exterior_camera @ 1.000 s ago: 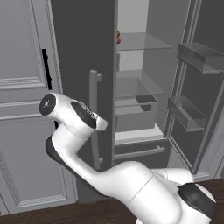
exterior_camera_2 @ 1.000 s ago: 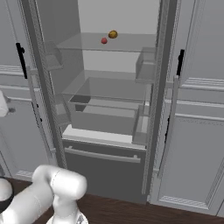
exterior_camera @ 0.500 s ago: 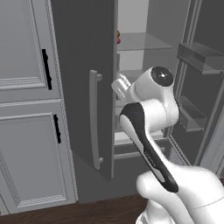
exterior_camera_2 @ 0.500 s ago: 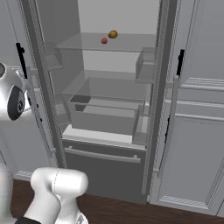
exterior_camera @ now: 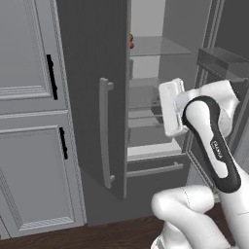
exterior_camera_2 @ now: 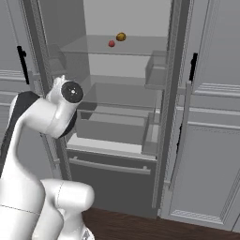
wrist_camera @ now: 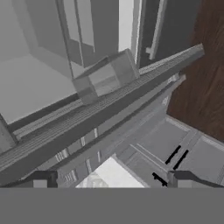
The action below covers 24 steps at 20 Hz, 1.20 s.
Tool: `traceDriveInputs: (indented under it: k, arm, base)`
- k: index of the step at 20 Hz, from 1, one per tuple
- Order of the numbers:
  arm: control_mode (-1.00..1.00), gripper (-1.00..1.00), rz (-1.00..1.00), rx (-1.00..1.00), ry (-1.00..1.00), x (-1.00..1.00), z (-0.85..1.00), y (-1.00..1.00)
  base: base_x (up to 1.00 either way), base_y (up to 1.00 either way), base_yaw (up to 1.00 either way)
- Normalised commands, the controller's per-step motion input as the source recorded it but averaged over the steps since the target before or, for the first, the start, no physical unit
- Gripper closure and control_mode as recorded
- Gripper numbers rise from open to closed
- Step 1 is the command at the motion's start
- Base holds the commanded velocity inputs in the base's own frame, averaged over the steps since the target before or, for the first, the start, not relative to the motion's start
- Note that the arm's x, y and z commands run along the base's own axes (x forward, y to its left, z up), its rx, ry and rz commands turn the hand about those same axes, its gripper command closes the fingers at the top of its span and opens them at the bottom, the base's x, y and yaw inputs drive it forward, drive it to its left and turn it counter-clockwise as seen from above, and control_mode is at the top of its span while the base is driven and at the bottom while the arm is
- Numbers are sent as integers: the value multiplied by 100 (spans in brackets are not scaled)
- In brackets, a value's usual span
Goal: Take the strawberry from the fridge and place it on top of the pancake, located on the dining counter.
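Two doors of the tall dark-grey fridge [exterior_camera: 92, 97] stand open in our left base view, our white arm raised before the shelves. From the right base view, the tiny red strawberry [exterior_camera_2: 111, 43] sits on the top glass shelf [exterior_camera_2: 136, 47] beside a small yellow-brown fruit [exterior_camera_2: 121, 36], above and beyond our hand. Our hand view shows the two-finger gripper [wrist_camera: 109, 179] spread wide, holding nothing, facing a clear door bin [wrist_camera: 107, 76].
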Motion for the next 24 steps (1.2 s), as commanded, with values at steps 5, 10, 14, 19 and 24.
traceDriveInputs:
  k: [5,10,14,19,24]
  arm:
    - [-100,-100,8,20,36,47,-6,12]
    - [-100,-100,19,2,23,60,-20,21]
    - [-100,-100,16,12,15,96,-44,2]
    - [-100,-100,16,20,13,90,-45,15]
    - [-100,-100,27,7,0,53,-25,54]
  base:
    - [0,0,0]
    - [0,0,0]
    - [0,0,0]
    - [0,0,0]
    - [0,0,0]
